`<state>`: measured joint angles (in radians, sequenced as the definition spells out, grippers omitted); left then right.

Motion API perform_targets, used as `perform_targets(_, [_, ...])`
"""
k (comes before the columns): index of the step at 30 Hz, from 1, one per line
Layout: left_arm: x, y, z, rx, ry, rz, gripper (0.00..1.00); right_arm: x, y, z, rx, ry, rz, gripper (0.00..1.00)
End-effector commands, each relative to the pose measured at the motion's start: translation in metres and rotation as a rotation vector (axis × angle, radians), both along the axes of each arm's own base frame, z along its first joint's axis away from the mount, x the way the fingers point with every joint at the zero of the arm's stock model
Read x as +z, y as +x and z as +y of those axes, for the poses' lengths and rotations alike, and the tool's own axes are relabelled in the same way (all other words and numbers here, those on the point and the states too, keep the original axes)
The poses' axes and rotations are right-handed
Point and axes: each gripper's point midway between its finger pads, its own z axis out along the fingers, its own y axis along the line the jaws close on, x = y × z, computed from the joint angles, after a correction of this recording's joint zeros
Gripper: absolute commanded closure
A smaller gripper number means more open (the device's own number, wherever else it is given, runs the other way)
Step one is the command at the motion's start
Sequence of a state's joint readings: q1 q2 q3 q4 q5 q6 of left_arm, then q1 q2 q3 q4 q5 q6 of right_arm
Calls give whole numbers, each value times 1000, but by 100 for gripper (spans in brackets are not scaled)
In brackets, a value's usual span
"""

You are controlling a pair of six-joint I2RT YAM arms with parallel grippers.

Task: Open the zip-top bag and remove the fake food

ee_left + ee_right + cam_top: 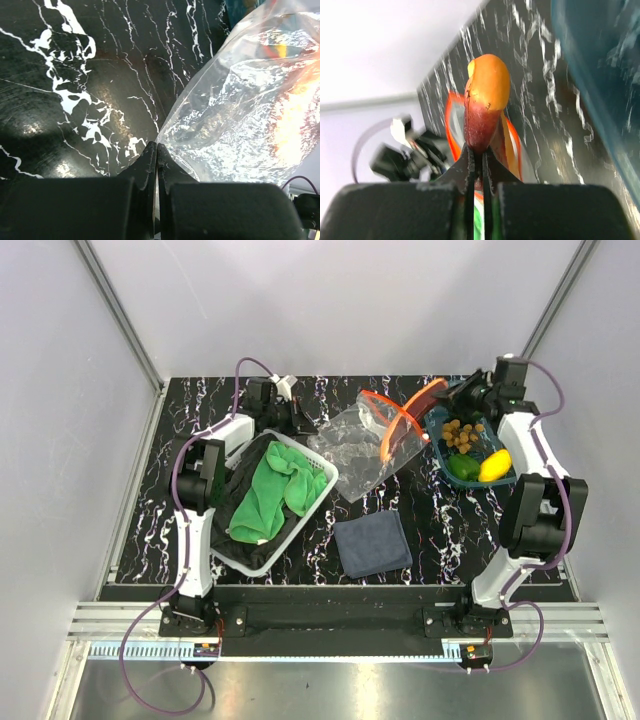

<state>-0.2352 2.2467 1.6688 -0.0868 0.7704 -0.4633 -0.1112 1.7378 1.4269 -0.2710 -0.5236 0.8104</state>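
Observation:
The clear zip-top bag (358,448) lies stretched across the middle of the table, its orange-red zip strip (396,430) spread open and lifted toward the right. My left gripper (301,426) is shut on the bag's far-left corner; in the left wrist view the crinkled plastic (240,110) runs into the closed jaws (157,146). My right gripper (446,392) is shut on the end of a long orange-red piece of fake food, pinched at the fingertips (481,149). The other fake food sits in the blue tray (436,447): brown balls (462,433), a green piece (462,467), a yellow lemon (494,466).
A white basket (325,471) holding a green cloth (272,492) over a black one stands at the left, close to the left arm. A dark blue cloth (372,544) lies at the front centre. The blue tray's wall (600,75) is close on the right gripper's right.

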Motion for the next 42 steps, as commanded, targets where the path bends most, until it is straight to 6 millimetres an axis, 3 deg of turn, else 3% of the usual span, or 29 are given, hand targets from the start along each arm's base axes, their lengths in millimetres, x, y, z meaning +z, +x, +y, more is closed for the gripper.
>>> perform_targets(1, [34,4,6,8,15,-90,100,57,40,-35,-177,3,-110,100])
perform_targets(3, [30,0,6,3,19,-83,100,60,49,-48,-224,4,-113,100])
perform_targets(4, [32,0,7,6,19,-85,100,72,52,-52,-238,-3,-134,100])
perform_targets(6, [31,-1,8,6,29,-74,100,71,51,-65,-268,-69,-114,100])
perform_targets(7, [34,1,9,12,39,-83,97,83,52,-73,-275,-97,-135,100])
perform_targets(9, [38,2,13,24,67,-94,77,80,43,-85,-276,-199,-99,100])
perform_targets(11, [49,6,17,46,92,-127,58,97,37,-100,-280,-315,-128,100])
perform_targets(14, [67,10,23,92,115,-167,46,108,19,-120,-303,-460,-116,100])
perform_targets(20, [111,12,26,157,128,-256,42,120,-11,-146,-312,-665,-71,100])
perform_targets(24, [145,-3,6,112,75,-307,42,104,-24,-162,-320,-774,-5,100])
perform_targets(29, [164,-32,-22,53,11,-314,42,92,-23,-175,-306,-865,34,100])
perform_targets(32, [173,-60,-43,-4,-35,-307,42,82,-18,-183,-299,-933,70,100])
perform_targets(33, [169,-73,-53,-34,-39,-297,42,72,-14,-186,-291,-945,95,100])
perform_targets(35, [181,-94,-66,-70,-51,-320,42,68,-10,-190,-288,-989,115,100])
perform_targets(36, [181,-102,-70,-85,-51,-320,42,54,-3,-190,-271,-1010,147,100])
perform_targets(38, [183,-123,-77,-127,-60,-322,42,50,5,-189,-256,-1086,167,100])
perform_targets(39, [184,-130,-79,-139,-63,-321,42,34,14,-188,-236,-1104,198,100])
perform_targets(40, [175,-138,-78,-150,-54,-303,42,29,20,-184,-228,-1124,207,98])
perform_targets(41, [183,-148,-78,-160,-59,-319,42,33,27,-181,-230,-1127,196,93])
perform_targets(42, [183,-153,-76,-163,-56,-325,41,13,37,-177,-200,-1128,223,89])
